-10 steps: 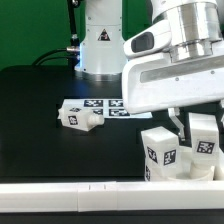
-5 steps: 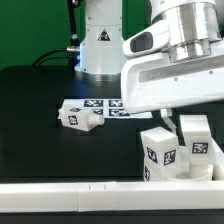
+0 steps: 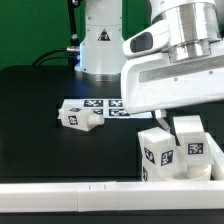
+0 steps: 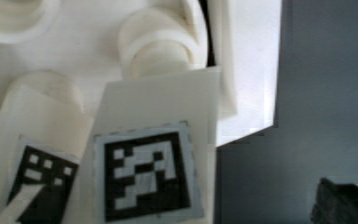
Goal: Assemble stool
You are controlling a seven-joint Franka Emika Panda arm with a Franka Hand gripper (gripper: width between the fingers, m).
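Observation:
My big white gripper (image 3: 170,120) hangs over two upright white stool legs with tags, one (image 3: 157,153) beside the other (image 3: 191,147), which leans toward the exterior view's left. A white finger (image 3: 160,119) shows just above them. A third leg (image 3: 76,117) lies on its side at the left. In the wrist view a tagged leg (image 4: 153,150) fills the middle and a second leg (image 4: 30,160) stands beside it. Rounded white shapes (image 4: 131,45) lie behind; the seat is not clearly seen. One dark finger (image 4: 348,202) sits apart from the leg, so the jaws look open.
The marker board (image 3: 106,105) lies flat behind the lying leg. A white ledge (image 3: 90,190) runs along the table's front edge, just in front of the upright legs. The robot base (image 3: 98,40) stands at the back.
The right upright leg has shifted toward the exterior view's left and tilted, now close against the other leg. The visible finger has also moved left. The lying leg has not moved.

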